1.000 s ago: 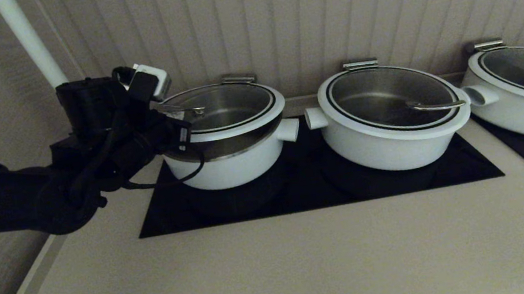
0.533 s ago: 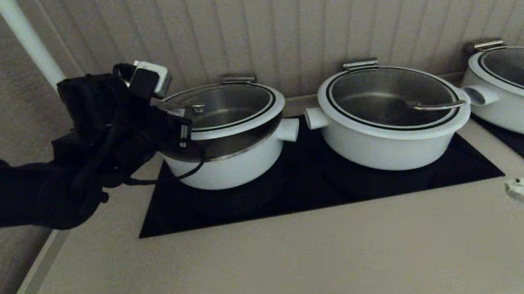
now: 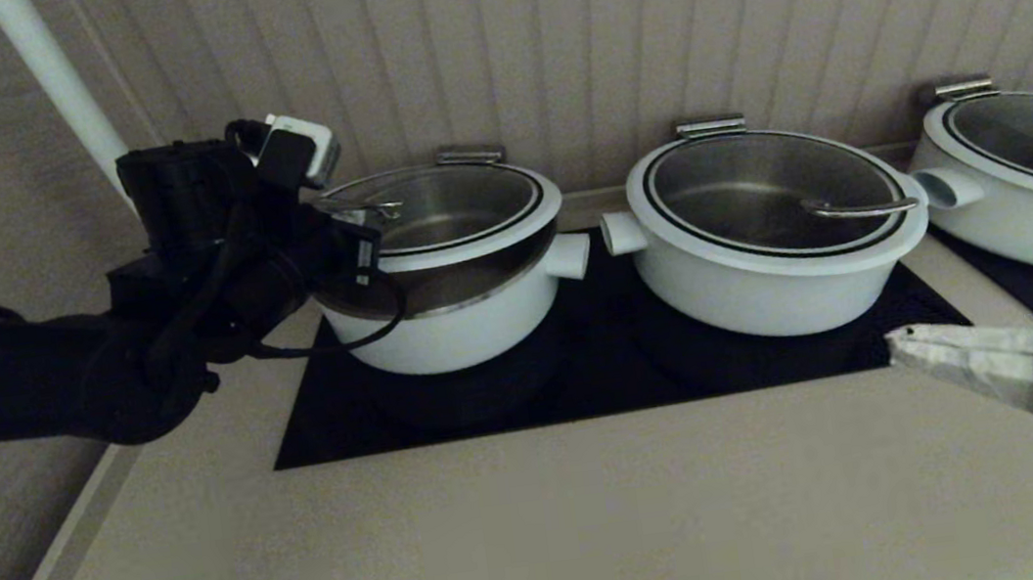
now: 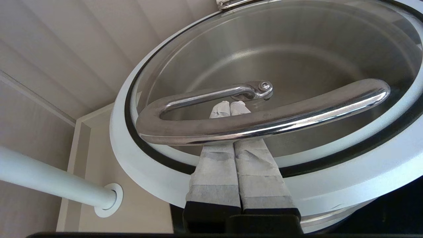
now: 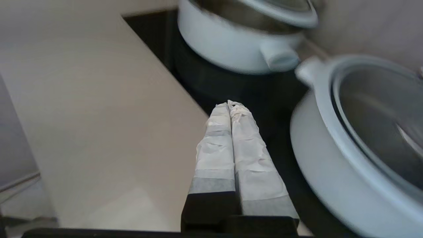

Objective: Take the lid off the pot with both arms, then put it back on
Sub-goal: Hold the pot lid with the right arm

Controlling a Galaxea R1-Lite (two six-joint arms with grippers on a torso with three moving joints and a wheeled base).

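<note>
The pot is the leftmost one on the black cooktop. Its glass lid is raised and tilted above the pot's rim, showing a band of steel wall. My left gripper is shut, and its taped fingers pass under the lid's steel wire handle and bear it up. In the head view the left arm covers the lid's left side. My right gripper is shut and empty, low over the counter at the right, pointing left. The right wrist view shows that gripper apart from the pot.
Two wider white pots with lids stand to the right, one in the middle and one at the far right. The middle pot is close beside my right gripper. A white pipe runs up at the back left. The beige counter lies in front.
My right gripper has come into view from the lower right and moved left over the counter. My left arm has risen slightly with the lid's handle on its fingers.
</note>
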